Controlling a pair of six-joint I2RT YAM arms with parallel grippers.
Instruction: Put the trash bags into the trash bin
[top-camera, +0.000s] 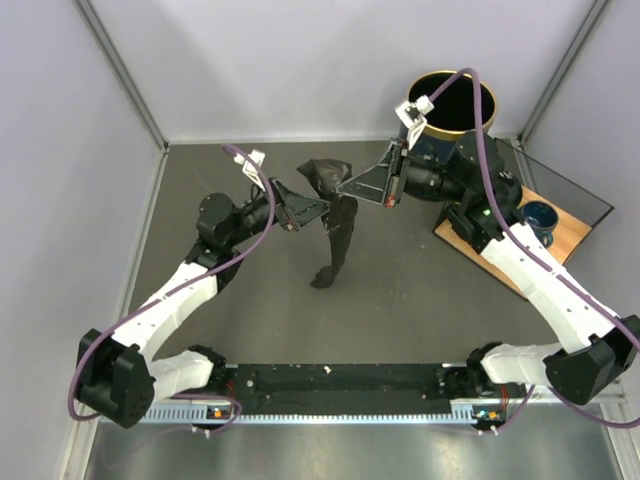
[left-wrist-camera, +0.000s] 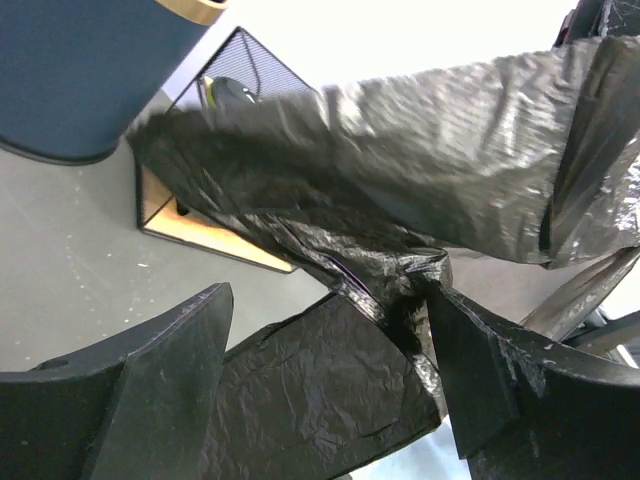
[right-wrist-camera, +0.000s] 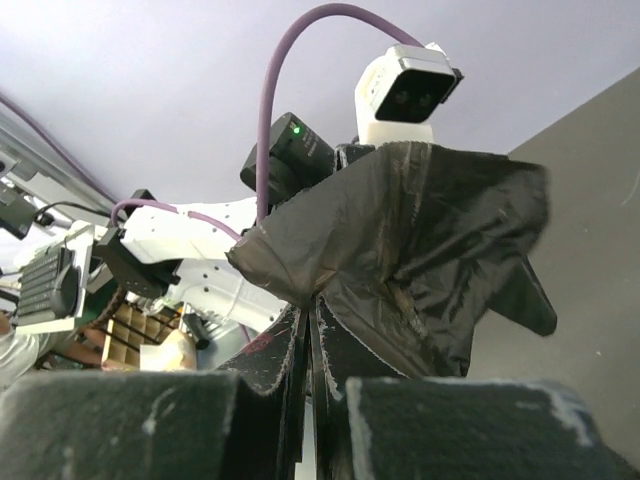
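**Bag hangs from the right claw, bin not yet reached**

The right gripper (right-wrist-camera: 310, 330) is closed tight on the upper part of the trash bag (top-camera: 338, 235), and the film bunches just above its fingertips. The left gripper (left-wrist-camera: 330, 400) has its jaws apart; crinkled film lies between them, but they do not clamp it. The bag hangs over the middle of the table (top-camera: 250, 290); whether its lower end touches the surface cannot be told. The trash bin (top-camera: 452, 131) stands at the far right, behind the right arm, well apart from the bag. The step in hand seems to be bringing the open left gripper onto the bag. The next move probably calls for closing the left gripper on the bag and then opening the right one.
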